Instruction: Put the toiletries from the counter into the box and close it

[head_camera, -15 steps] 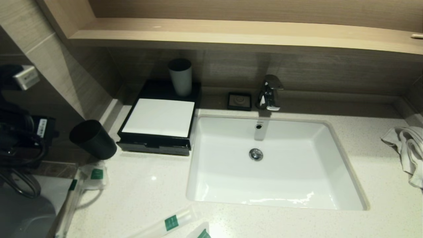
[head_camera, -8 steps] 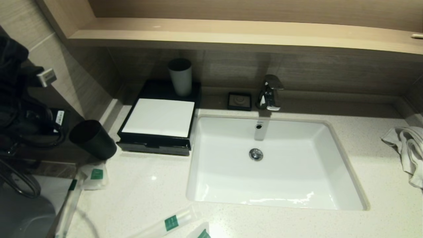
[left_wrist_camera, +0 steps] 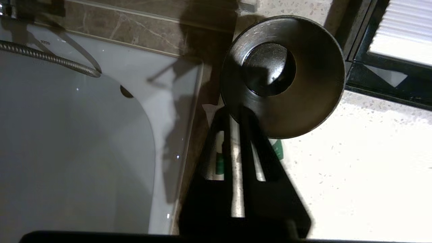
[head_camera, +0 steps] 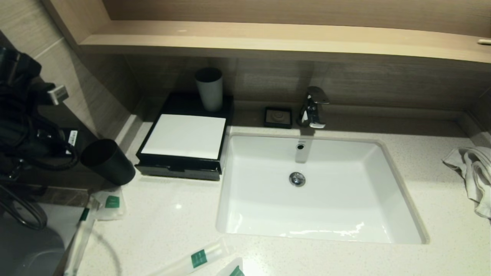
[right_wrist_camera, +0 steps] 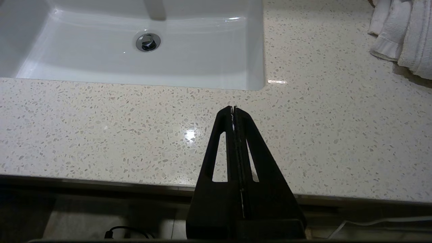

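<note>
Well, the packets (head_camera: 199, 258) lie loose on the surface (head_camera: 168, 226) at front & left corner, none in the box (head_camera: 183, 136), which sits lid-shut at back-left. Left pincer (left_wrist_camera: 237, 114) hangs above a cup (head_camera: 108, 161), nearly shut and empty, prob. to clear it out of the way. Right pincer (right_wrist_camera: 233, 109), closed on nothing, hangs idle over the front edge.

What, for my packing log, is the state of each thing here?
Black round cup: upright, not held.
Left gripper: nearly shut, empty, above the cup.
Right gripper: shut, empty, above the speckled counter.
Black box with white lid: closed.
Green-labelled toiletry packets: lying on the counter, not boxed.
Grey cup: upright, behind the white lid.
Chrome faucet: off.
White towel: crumpled.
</note>
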`<state>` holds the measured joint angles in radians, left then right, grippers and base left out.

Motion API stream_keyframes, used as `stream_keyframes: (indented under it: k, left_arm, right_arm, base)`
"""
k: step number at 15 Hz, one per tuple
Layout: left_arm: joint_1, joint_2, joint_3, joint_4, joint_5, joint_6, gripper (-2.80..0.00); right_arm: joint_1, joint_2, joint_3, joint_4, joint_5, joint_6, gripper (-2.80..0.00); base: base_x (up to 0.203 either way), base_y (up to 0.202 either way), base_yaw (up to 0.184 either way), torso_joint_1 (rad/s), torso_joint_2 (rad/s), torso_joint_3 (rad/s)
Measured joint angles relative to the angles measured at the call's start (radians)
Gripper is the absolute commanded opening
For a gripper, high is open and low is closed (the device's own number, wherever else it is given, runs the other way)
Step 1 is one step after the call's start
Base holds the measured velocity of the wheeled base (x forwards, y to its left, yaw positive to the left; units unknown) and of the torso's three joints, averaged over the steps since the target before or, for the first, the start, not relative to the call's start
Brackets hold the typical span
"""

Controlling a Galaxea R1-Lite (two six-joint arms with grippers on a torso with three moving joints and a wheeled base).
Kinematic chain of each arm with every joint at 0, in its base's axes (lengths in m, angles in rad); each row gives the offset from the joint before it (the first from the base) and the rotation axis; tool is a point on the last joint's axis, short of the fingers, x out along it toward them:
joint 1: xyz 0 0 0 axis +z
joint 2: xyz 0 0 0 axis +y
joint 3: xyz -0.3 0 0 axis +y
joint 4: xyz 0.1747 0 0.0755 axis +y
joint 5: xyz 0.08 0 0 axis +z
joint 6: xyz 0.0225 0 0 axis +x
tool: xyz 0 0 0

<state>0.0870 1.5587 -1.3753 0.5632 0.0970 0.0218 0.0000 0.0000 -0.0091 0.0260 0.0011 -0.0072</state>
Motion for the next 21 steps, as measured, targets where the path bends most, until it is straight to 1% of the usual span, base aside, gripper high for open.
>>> stream_keyframes:
  k: [6,10,15,18,21]
  left_arm:
    - [0.007,0.0,0.013,0.011,-0.002,-0.025,0.0]
    - [0.018,0.006,0.015,0.012,-0.003,-0.028,0.0]
    - [0.041,0.046,0.021,0.009,-0.013,-0.051,0.0]
    - [0.043,0.072,0.015,-0.001,-0.026,-0.083,0.0]
    - [0.048,0.096,0.008,-0.006,-0.027,-0.085,0.0]
  right_arm:
    - [0.0,0.0,0.0,0.0,0.001,0.0,-2.8]
    - [0.0,0.0,0.0,0.0,0.0,0.0,-2.8]
    - [0.0,0.0,0.0,0.0,0.0,0.0,-2.8]
    - [0.0,0.0,0.0,0.0,0.0,0.0,-2.8]
    - [0.0,0.0,0.0,0.0,0.0,0.0,-2.8]
  base:
    - [0.0,0.0,0.0,0.0,0.0,0.0]
    - [0.0,0.0,0.0,0.0,0.0,0.0]
    - [0.0,0.0,0.0,0.0,0.0,0.0]
    - [0.0,0.0,0.0,0.0,0.0,0.0]
    - [0.0,0.0,0.0,0.0,0.0,0.0]
